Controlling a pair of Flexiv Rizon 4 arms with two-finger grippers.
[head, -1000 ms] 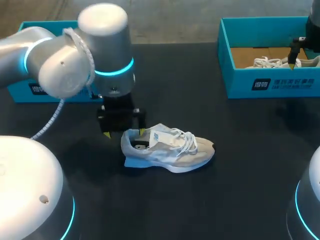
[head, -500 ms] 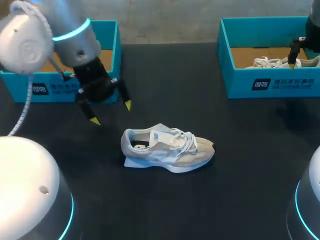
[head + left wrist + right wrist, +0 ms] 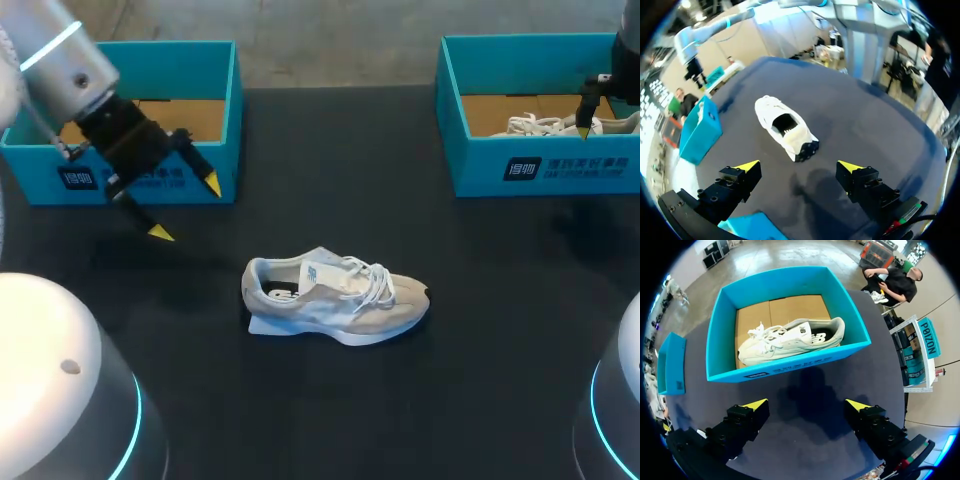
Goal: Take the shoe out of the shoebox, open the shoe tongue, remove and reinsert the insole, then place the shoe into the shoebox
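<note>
A light grey and white shoe (image 3: 335,297) lies on its sole in the middle of the black table, toe to the right, tongue lifted. My left gripper (image 3: 186,208) hangs open and empty up and to the left of it, in front of the left teal shoebox (image 3: 150,120). From the left wrist, the shoe (image 3: 785,127) lies ahead of the open gripper (image 3: 799,165), heel toward it. My right gripper (image 3: 588,115) stands open above the right teal shoebox (image 3: 540,165), which holds a second white shoe (image 3: 790,340). That gripper (image 3: 807,402) is empty too.
The left shoebox shows a bare cardboard floor (image 3: 185,115). The right shoebox (image 3: 790,360) sits at the table's far right corner. Dark table surface (image 3: 330,170) lies between the boxes and in front of the shoe.
My left gripper has lifted away from the shoe's heel and swung back to the left, toward the left shoebox. The shoe and the right arm have stayed put.
</note>
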